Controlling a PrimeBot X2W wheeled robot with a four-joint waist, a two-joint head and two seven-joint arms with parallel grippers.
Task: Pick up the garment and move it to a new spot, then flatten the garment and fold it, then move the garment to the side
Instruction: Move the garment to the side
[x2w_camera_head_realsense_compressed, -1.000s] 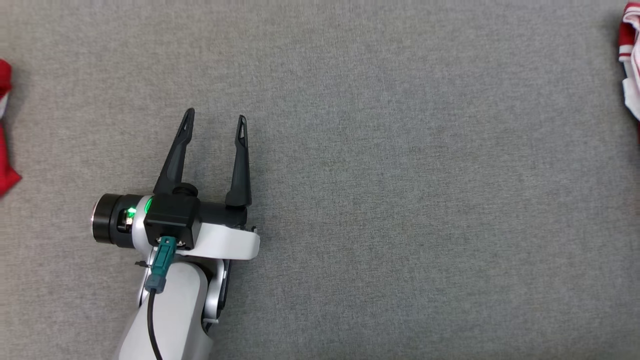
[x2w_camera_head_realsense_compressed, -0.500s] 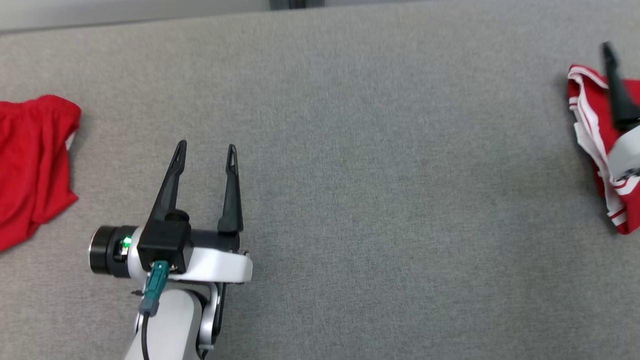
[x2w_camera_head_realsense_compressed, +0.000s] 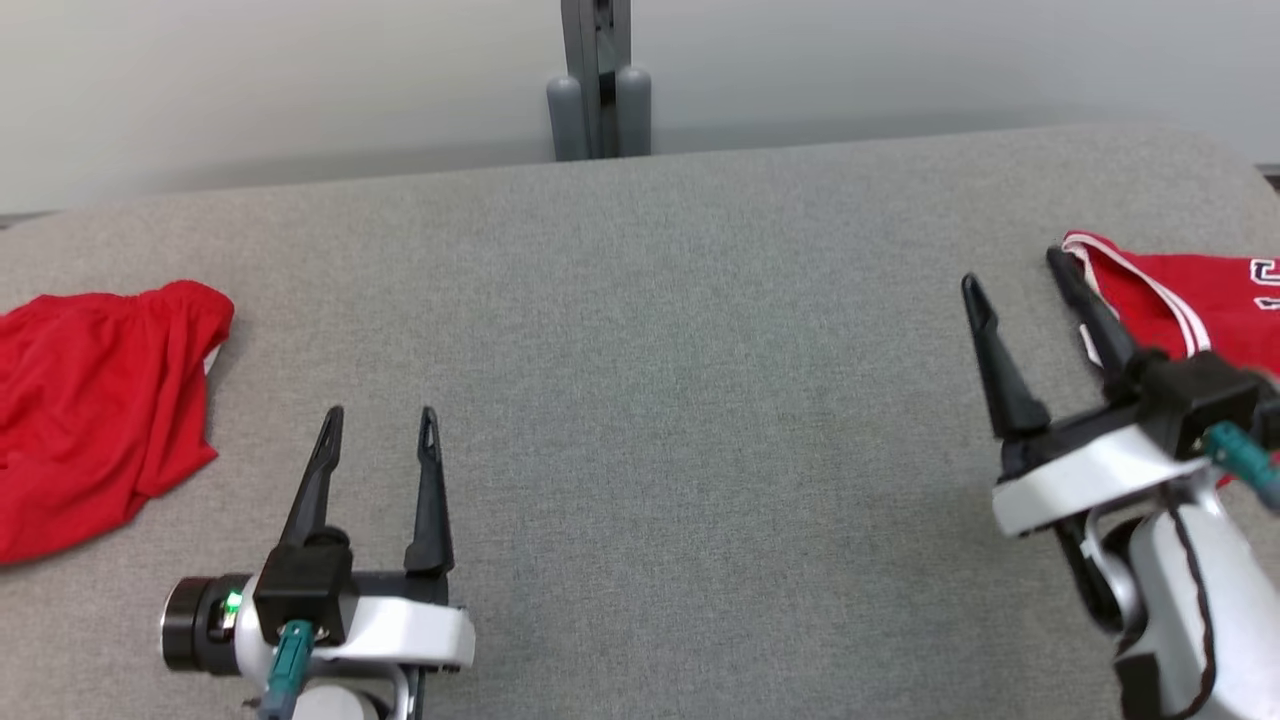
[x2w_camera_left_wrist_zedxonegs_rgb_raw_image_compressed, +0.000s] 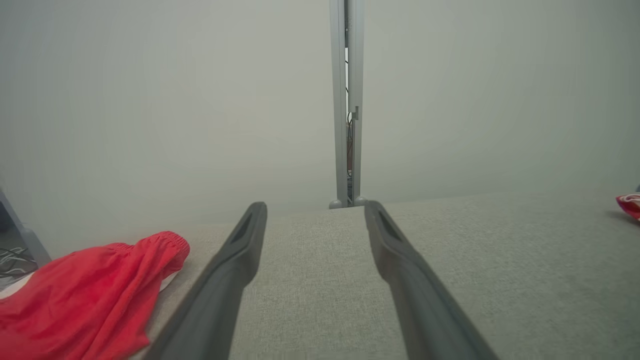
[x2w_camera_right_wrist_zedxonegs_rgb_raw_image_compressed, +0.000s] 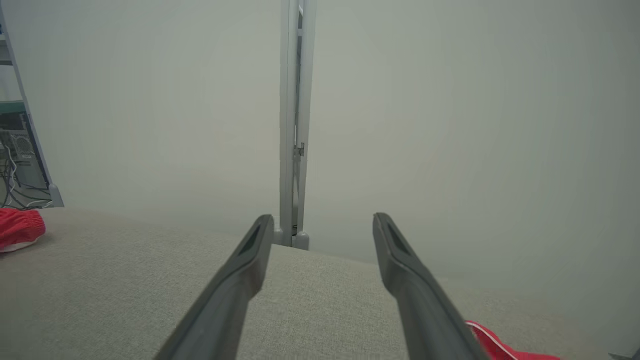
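right pincer | jaws apart | red-white garment just beside, rightward

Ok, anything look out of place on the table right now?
Nothing spilled or damaged. The plain red garment lies crumpled at the left edge of the table; the white-trimmed red garment runs off the head view's right side. Both the left gripper and right gripper are open and empty.

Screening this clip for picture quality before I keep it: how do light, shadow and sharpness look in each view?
Head view: even, soft light, no glare; faint shadow beside the red shorts; the housing behind the right gripper looks slightly smeared. Left wrist view: hazy, washed-out wall, the left gripper soft-edged. Right wrist view: the same milky haze, low contrast.
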